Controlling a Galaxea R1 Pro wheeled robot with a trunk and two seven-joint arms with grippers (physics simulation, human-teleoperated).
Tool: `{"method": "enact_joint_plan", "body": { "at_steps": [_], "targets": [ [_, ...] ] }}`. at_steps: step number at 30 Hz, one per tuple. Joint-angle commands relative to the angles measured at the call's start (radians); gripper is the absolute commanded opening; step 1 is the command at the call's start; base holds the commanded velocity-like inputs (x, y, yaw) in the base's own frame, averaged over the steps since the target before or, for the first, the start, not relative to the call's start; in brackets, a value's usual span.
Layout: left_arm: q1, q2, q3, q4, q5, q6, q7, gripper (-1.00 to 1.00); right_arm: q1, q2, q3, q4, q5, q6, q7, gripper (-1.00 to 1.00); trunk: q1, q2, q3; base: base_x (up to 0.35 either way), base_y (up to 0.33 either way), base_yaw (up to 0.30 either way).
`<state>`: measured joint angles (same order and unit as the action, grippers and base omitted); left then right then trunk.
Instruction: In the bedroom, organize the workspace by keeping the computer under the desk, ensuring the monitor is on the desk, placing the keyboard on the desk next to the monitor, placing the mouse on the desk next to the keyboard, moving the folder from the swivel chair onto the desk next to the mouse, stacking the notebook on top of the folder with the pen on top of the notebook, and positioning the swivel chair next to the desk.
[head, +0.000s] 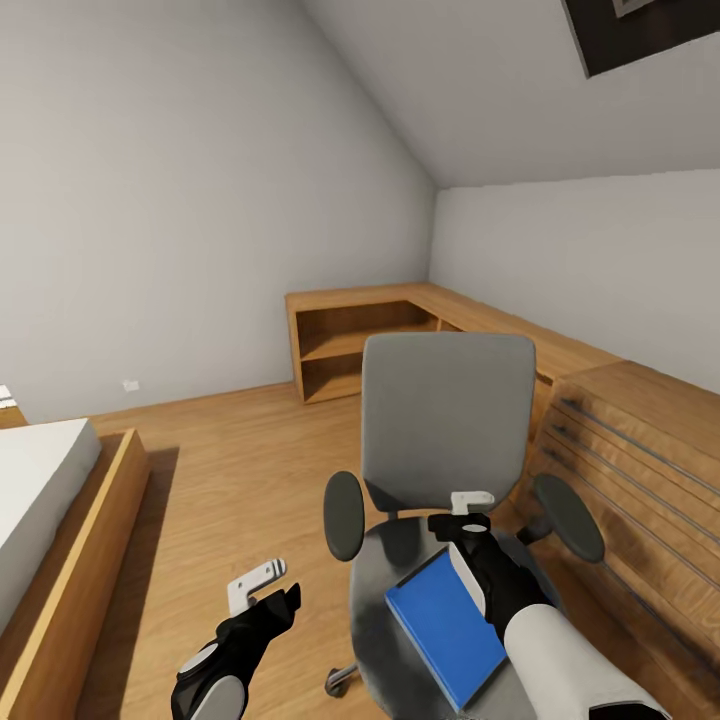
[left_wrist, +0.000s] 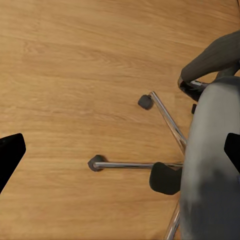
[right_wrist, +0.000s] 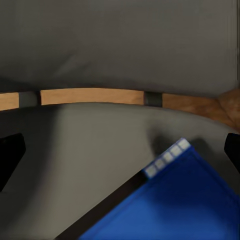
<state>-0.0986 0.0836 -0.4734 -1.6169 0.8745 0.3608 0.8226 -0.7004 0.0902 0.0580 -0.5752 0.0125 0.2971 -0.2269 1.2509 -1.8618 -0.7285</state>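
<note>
The swivel chair (head: 446, 420) stands in the middle of the head view, with its grey back towards the far wall. The bright blue folder (head: 445, 630) lies flat on its seat (head: 385, 600). My right gripper (head: 462, 528) hovers open just over the folder's far corner. In the right wrist view the folder (right_wrist: 175, 207) lies on the grey seat (right_wrist: 85, 150) between the wide-spread fingertips (right_wrist: 10, 157). My left gripper (head: 280, 603) hangs open over the floor, left of the chair. Its wrist view shows the chrome base (left_wrist: 167, 120) and casters. The desk, monitor, keyboard, mouse, computer, notebook and pen are out of view.
A wooden drawer chest (head: 640, 470) stands close to the chair's right. Low wooden shelving (head: 360, 345) runs along the far corner. A bed with a wooden frame (head: 70, 560) is at the left. Open wood floor (head: 230, 470) lies between the bed and the chair.
</note>
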Motion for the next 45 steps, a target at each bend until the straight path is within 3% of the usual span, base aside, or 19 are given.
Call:
{"method": "enact_joint_plan", "body": {
  "at_steps": [1,7,18,31,37,45],
  "targets": [
    [-0.001,0.001,-0.002,-0.001,0.004,0.003,0.007,1.0,0.0,-0.003,0.003,-0.002,0.001,0.008,-0.006,1.0,0.0,-0.001,-0.001,0.0,0.0,0.0],
    [-0.001,0.001,0.0,-0.001,0.004,0.003,0.007,1.0,-0.001,-0.013,-0.008,-0.002,0.0,0.008,-0.006,1.0,0.0,-0.001,-0.001,0.0,0.0,0.0],
    [-0.001,0.001,0.0,-0.001,0.004,0.003,0.007,1.0,-0.013,-0.018,-0.064,-0.002,0.0,0.008,-0.002,1.0,0.0,-0.001,-0.001,0.0,0.0,0.0],
    [-0.001,0.001,-0.002,-0.001,0.004,0.003,0.007,1.0,-0.014,-0.033,-0.075,-0.002,-0.005,0.008,-0.002,1.0,0.0,-0.001,-0.001,0.0,0.0,0.0],
    [-0.001,0.001,-0.001,-0.001,0.004,0.003,0.007,1.0,-0.014,-0.035,-0.079,-0.002,-0.035,0.008,-0.002,1.0,0.0,-0.001,-0.001,0.0,0.0,0.0],
    [-0.001,0.001,-0.003,-0.001,0.004,0.003,0.008,1.0,-0.014,-0.043,-0.079,-0.002,-0.049,0.008,-0.002,1.0,0.031,-0.057,-0.026,0.0,0.0,0.0]
  ]
}}
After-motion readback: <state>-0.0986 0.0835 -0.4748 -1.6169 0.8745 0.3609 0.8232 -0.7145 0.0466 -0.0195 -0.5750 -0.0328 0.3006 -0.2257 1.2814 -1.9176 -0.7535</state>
